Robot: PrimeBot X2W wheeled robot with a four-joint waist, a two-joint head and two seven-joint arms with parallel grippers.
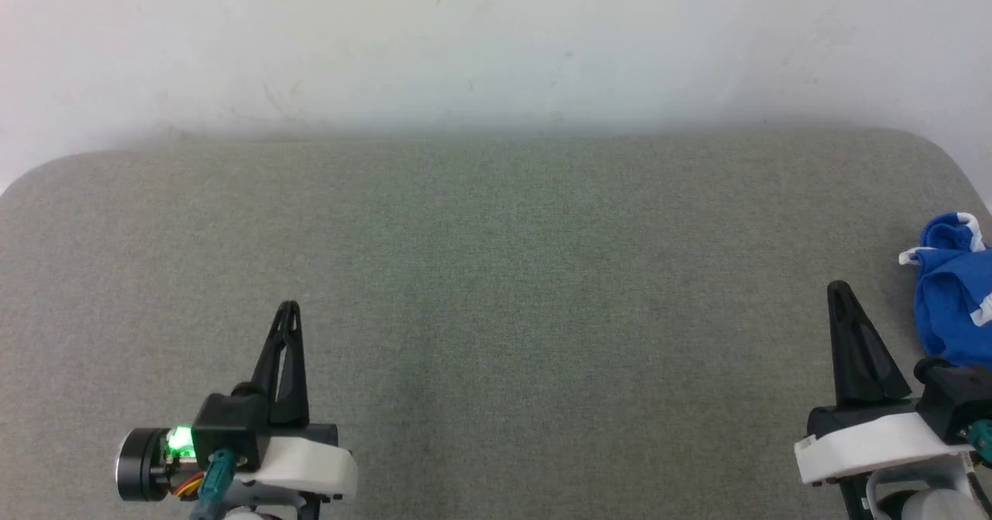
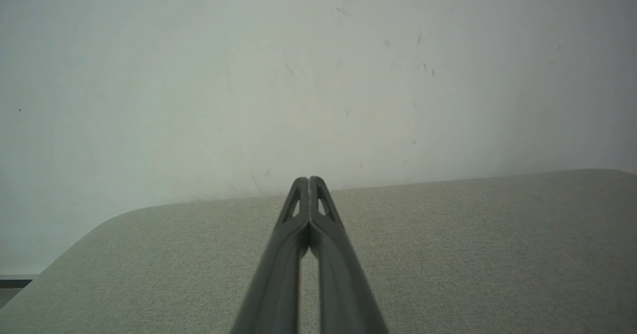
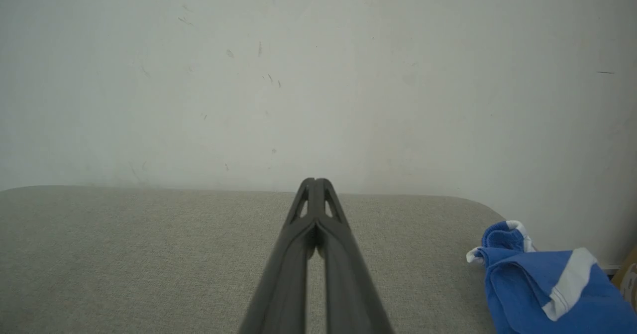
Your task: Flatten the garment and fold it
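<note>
The garment (image 1: 952, 295), bright blue with white trim bands, lies crumpled in a heap at the right edge of the grey-green padded table (image 1: 496, 287). The right wrist view shows the garment (image 3: 542, 284) bunched at the lower right, beside the table's rounded corner. My right gripper (image 1: 838, 291) hovers just left of the heap, shut with its fingers pressed together and nothing between them; it is apart from the cloth. My left gripper (image 1: 288, 309) stands over the table's front left, shut and empty as well. Both tips, left gripper (image 2: 309, 180) and right gripper (image 3: 315, 180), point toward the wall.
A plain pale wall (image 1: 496, 39) rises directly behind the table's far edge. The table has rounded corners at far left (image 2: 114, 219) and far right (image 3: 487, 209). Wide bare fabric stretches between the two grippers.
</note>
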